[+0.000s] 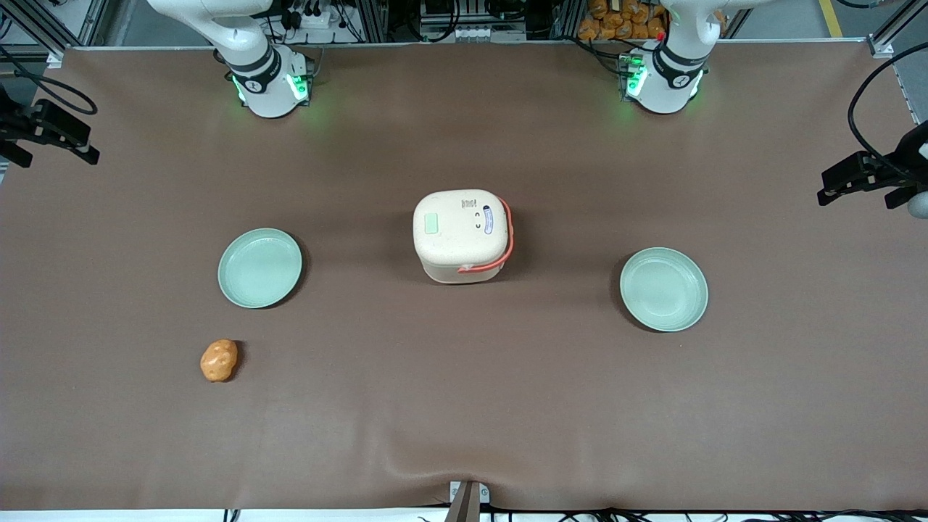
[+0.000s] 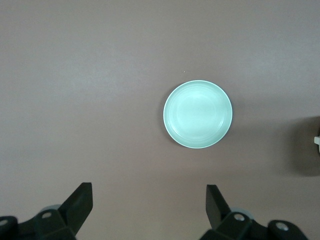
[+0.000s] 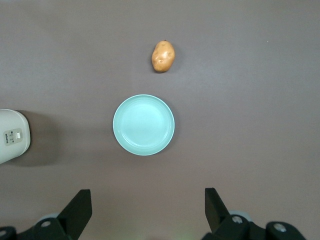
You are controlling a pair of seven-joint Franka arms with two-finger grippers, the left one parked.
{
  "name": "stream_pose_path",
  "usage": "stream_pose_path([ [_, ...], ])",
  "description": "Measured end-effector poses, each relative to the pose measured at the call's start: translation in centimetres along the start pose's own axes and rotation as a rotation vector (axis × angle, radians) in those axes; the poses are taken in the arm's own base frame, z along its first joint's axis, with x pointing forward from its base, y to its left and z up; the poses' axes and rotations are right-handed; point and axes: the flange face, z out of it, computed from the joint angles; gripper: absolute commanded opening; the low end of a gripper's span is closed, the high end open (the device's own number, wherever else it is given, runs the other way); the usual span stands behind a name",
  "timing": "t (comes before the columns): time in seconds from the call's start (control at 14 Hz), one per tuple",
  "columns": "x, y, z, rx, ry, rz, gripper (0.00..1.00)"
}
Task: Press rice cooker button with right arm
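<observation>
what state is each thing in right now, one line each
rice cooker: lid shut, upright, untouched
plate toward the working arm's end: empty
plate toward the parked arm's end: empty
potato: lying loose on the table, nearer the front camera than its plate
gripper: open, above the empty plate, holding nothing

One rice cooker (image 1: 461,235), one potato (image 1: 219,360), two plates (image 1: 259,267) (image 1: 664,289) (both pale green).

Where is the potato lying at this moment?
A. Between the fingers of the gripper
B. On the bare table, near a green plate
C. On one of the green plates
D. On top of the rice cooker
B. The potato lies on the brown table, nearer the front camera than the green plate beside it, while the open gripper hangs above that plate, away from the rice cooker.
</observation>
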Motion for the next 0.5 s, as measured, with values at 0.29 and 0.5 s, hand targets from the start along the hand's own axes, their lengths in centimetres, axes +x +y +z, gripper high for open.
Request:
stream_pose_path([
  [0.29,0.0,-3.5,-0.2,-0.004,-0.003,-0.003,1.00],
  [0.5,-0.4,-8.9,-0.5,-0.012,0.003,0.035,1.00],
])
